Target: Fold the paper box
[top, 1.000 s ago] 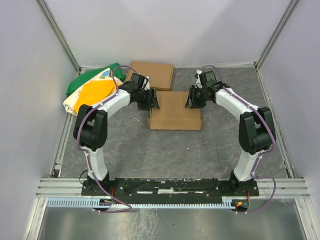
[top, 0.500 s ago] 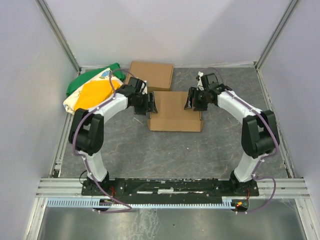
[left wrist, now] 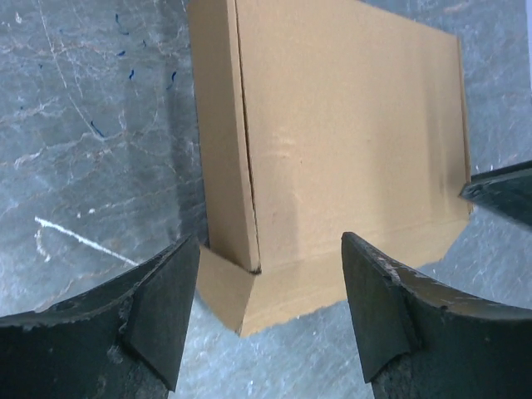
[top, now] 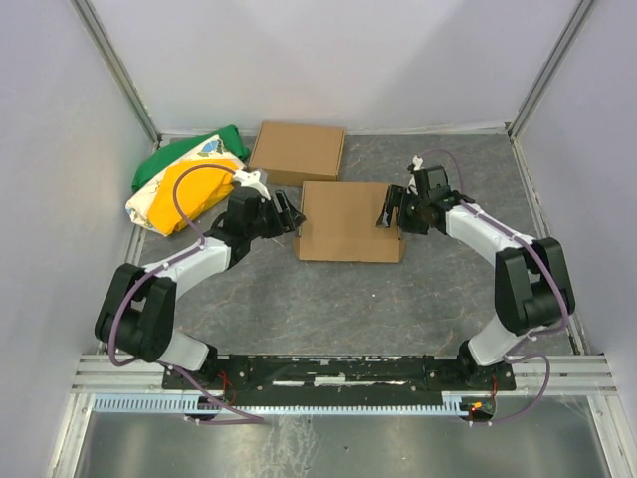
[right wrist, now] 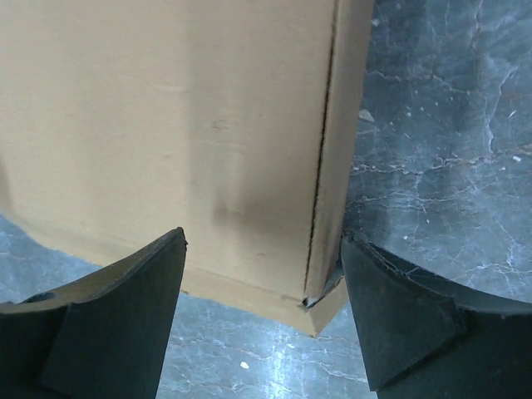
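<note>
**Inspector:** Edges and clearance?

**Assessor:** The left pincer [top: 289, 211] stood spread and gripped nothing, just off the left edge of the box [top: 348, 221]. Bare table [top: 328, 289] lay open on its near side. The right pincer [top: 390, 214] was likewise spread and empty, close by the opposite edge. Whether a finger touched the cardboard could not be told. Open surface lay behind it.

**Inspector:** Surface and room?

**Assessor:** The table was grey, marbled and scuffed, with a white scratch [left wrist: 79, 238] beside the left pincer. Plain pale walls [top: 328, 60] closed three sides. A second box [top: 299, 151] lay just beyond the left pincer, and a bag [top: 184, 184] lay off to its outer side.

**Inspector:** The box itself?

**Assessor:** It lay flat and closed between the two pincers, in plain brown card with an unmarked lid. The seam along each side wall gaped slightly. A corner flap stood proud at the corner nearest each pincer.
</note>
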### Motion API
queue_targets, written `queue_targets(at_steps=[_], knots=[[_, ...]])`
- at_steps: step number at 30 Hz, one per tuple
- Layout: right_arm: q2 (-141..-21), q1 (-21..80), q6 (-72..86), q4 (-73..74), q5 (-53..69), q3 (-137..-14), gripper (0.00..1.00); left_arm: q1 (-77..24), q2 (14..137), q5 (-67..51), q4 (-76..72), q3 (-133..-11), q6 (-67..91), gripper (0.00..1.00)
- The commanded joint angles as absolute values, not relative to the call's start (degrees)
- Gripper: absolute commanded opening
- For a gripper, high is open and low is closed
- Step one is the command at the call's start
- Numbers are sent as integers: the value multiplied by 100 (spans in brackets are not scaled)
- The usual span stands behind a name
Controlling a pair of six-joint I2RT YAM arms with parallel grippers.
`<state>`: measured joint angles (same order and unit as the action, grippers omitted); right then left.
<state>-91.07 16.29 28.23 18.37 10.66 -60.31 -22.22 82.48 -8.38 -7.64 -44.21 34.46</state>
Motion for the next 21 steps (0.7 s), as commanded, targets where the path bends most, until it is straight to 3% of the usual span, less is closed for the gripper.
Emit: queue_targets(at_steps=[1, 10, 21], knots=[[-9093, 1567, 2976, 1322, 1063, -5891, 83, -2206, 8419, -757, -1734, -4579, 3654, 77], [-8503, 1529, 2966, 704, 1190, -4775, 87, -2225, 8478, -965, -2889, -3698, 3972, 79], [-8689, 1530, 2772, 607, 1942, -4679, 87, -2499, 9005, -1510, -3364, -3641, 4122, 79]])
